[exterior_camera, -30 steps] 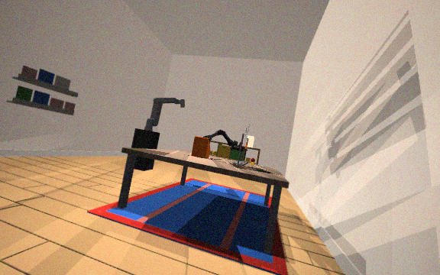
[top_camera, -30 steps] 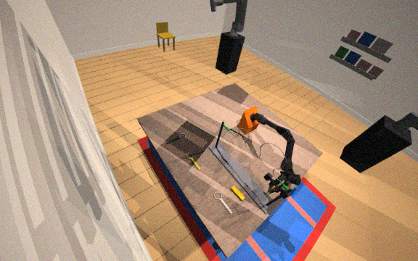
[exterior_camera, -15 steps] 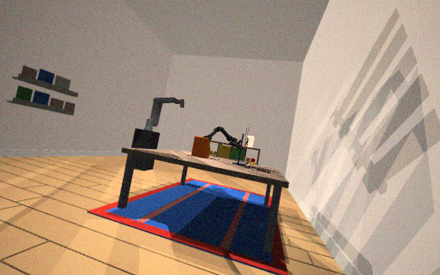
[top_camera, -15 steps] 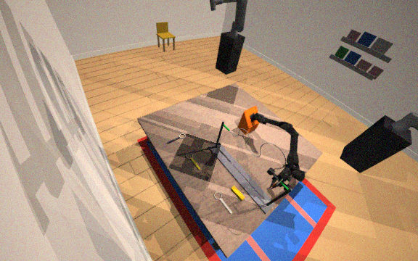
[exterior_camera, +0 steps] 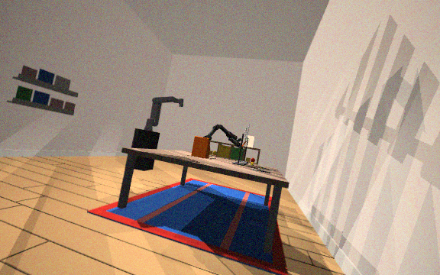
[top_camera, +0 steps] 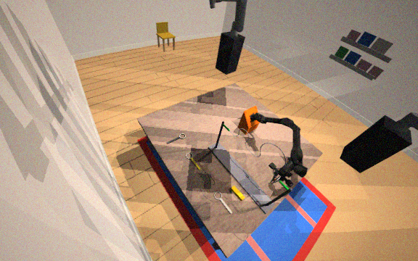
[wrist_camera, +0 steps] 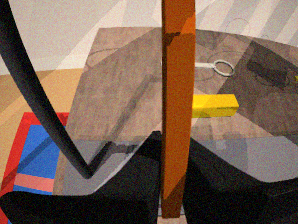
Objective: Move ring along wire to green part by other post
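One solid pinch on the orange handle [wrist_camera: 177,110], with the gripper [top_camera: 276,178] [exterior_camera: 241,143] [wrist_camera: 165,137] closed down nearly all the way, just a handle's width open. Held upright in the wrist view, running toward twelve o'clock, probably to steer the ring without bringing the fingers up against the wire. Can't make out the ring itself, so no promises about clearance or centring. Seen from the top, working around four o'clock on the table [top_camera: 180,109] [exterior_camera: 205,157], right beside the green part at this end [top_camera: 284,185] and its near post [top_camera: 276,199] [wrist_camera: 40,107]. Reads like the start of the run, with most of the trip left. Need to head for ten to eleven o'clock, toward the far green part [top_camera: 226,127] by the far post [top_camera: 220,135]. Tricky bit: the looping grey wire [top_camera: 272,143] in between, so tilt with each bend and go slow. Probably keep that squeeze until parked on green, since letting go early could drop the ring onto grey
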Tool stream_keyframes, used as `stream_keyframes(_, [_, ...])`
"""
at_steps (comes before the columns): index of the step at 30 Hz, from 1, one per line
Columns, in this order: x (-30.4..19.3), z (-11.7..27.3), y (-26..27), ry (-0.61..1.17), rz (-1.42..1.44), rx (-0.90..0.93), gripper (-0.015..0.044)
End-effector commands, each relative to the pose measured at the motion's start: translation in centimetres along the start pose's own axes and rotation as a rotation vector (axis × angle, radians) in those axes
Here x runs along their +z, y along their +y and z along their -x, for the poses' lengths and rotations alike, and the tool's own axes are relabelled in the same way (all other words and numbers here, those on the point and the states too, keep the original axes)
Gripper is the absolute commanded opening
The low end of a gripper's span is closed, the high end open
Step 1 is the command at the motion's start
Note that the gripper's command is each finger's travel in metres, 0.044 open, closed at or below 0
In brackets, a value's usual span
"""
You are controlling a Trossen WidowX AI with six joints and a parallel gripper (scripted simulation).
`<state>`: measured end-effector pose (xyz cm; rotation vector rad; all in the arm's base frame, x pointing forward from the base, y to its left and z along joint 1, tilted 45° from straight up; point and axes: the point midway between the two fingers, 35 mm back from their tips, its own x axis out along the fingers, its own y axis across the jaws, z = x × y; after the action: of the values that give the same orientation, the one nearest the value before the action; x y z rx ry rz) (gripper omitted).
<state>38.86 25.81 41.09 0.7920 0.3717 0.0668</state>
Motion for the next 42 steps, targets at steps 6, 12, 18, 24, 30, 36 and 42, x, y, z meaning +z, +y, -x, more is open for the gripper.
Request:
stream_keyframes(6, [0.1,0.5,-1.6,0.012,0.057,-0.032,-0.0150])
stream_keyframes(12, [0.2,0.5,-3.1,0.012,0.128,-0.072,-0.0150])
stream_keyframes(18, [0.4,0.7,-4.8,0.012,0.223,-0.125,-0.0150])
stream_keyframes(24, [0.9,0.9,-6.7,0.012,0.336,-0.188,-0.0150])
stream_keyframes(30, [1.7,1.4,-8.5,0.012,0.460,-0.257,-0.0150])
stream_keyframes(36, [2.6,1.9,-10.1,0.011,0.574,-0.320,-0.0150])
stream_keyframes(42, [3.7,2.5,-11.6,0.011,0.693,-0.386,-0.0150])
